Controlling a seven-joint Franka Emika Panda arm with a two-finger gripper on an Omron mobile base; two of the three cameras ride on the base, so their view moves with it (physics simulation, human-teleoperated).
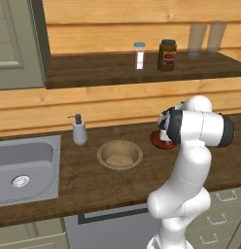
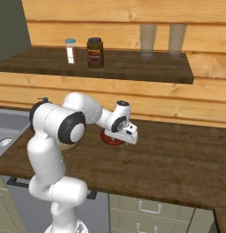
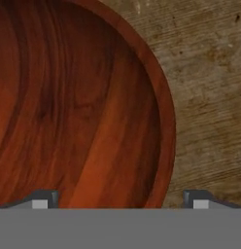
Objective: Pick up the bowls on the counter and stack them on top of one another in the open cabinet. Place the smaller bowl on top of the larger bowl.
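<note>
The gripper (image 3: 120,202) is held open, straddling the smaller bowl's (image 3: 78,102) rim, beside the larger bowl (image 1: 119,155).

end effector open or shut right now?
Open. In the hand view the end effector fingertips stand wide apart, straddling the rim of the smaller bowl.

No text, brand, number or sign can be read. A red-and-white label is seen on the small clear jar with a blue lid (image 1: 139,55) on the dark brown wooden shelf floor (image 1: 93,73), and a red label on the dark brown jar with a black lid (image 1: 166,55) at its 3 o'clock; the print on both is too blurred to be made out.
</note>
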